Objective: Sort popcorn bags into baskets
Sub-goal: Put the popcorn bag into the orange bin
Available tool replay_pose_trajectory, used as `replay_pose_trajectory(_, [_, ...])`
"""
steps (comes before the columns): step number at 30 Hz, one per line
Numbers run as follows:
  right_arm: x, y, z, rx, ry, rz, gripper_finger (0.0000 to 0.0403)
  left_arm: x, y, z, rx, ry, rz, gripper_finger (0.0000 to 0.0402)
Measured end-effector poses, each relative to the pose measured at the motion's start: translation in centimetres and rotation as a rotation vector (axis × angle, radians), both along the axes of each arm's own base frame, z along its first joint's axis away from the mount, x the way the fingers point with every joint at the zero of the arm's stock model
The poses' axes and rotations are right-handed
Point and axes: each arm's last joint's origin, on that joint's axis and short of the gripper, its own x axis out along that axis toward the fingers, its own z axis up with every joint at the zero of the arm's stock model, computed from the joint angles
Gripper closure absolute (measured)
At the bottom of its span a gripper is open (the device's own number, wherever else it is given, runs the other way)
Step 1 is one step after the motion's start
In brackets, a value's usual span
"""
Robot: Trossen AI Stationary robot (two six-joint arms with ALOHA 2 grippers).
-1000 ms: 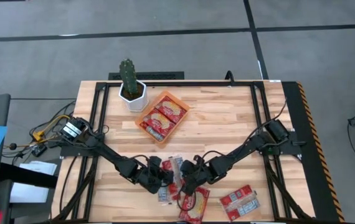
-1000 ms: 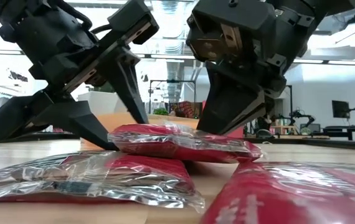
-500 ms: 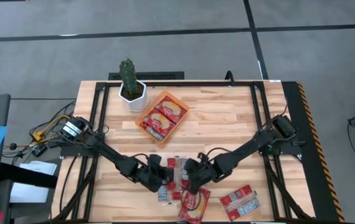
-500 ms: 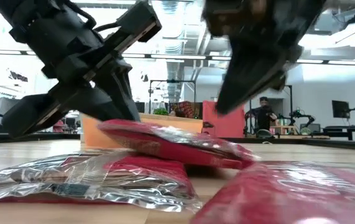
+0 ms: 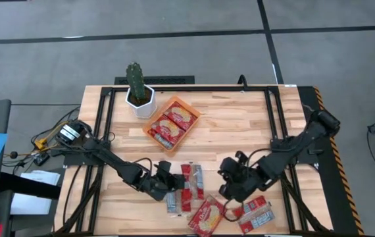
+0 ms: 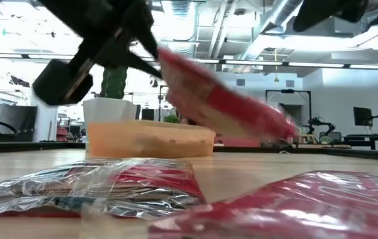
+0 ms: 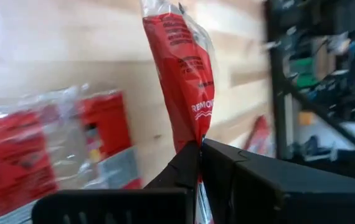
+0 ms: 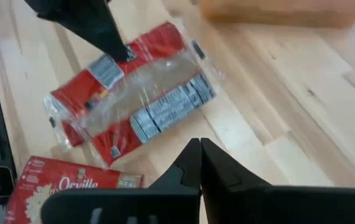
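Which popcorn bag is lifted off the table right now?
The popcorn bag pinched in the left gripper, hanging in the air; the others lie flat.

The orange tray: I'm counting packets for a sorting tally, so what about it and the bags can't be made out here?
- Orange tray, high view: two packets show on top; any beneath are hidden.
- Same tray, low view: its wall hides the contents.
- Lifted popcorn bag, low view: motion-blurred, print unreadable.
- Left gripper, left wrist view: its fingers cover the bag's pinched end.
- Pile near the table's front edge, high view: overlapping packets, count uncertain.
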Motion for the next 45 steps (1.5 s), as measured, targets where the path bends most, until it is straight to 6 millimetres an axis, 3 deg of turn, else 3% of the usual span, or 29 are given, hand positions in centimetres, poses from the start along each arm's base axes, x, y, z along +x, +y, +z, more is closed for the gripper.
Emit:
replay_pose_trajectory(8, [-1.6, 0.0, 0.7, -0.031, -0.012, -0.054, 0.0366, -0.6, 2.0, 3.9, 0.064, -0.127, 0.161, 0.0401])
replay_pose_trajectory(17, [-1.5, 0.0, 0.5, -0.056, -0.017, -0.050, 0.0382, -0.4, 8.4, 8.1, 0.235, -0.149, 0.301, 0.0401])
replay_pose_trajectory(25, [-1.5, 0.0, 0.5, -0.062, -0.010, -0.048, 0.0372, 0.2, 15.7, 7.6, 0.234, -0.049, 0.482, 0.0401])
replay_pose_trajectory(32, [-1.8, -0.2, 0.4, -0.089, 0.023, -0.045, 0.0367, -0.1, 20.6, 7.3, 0.220, -0.006, 0.624, 0.0401])
replay_pose_trajectory(37, [-1.9, -0.3, 0.3, -0.102, 0.039, -0.044, 0.0377, -0.3, 22.3, 7.2, 0.196, 0.012, 0.630, 0.0401])
replay_pose_trajectory(45, [-2.0, -0.4, 0.3, -0.109, 0.045, -0.041, 0.0380, -0.7, 23.2, 6.2, 0.182, 0.087, 0.666, 0.0401])
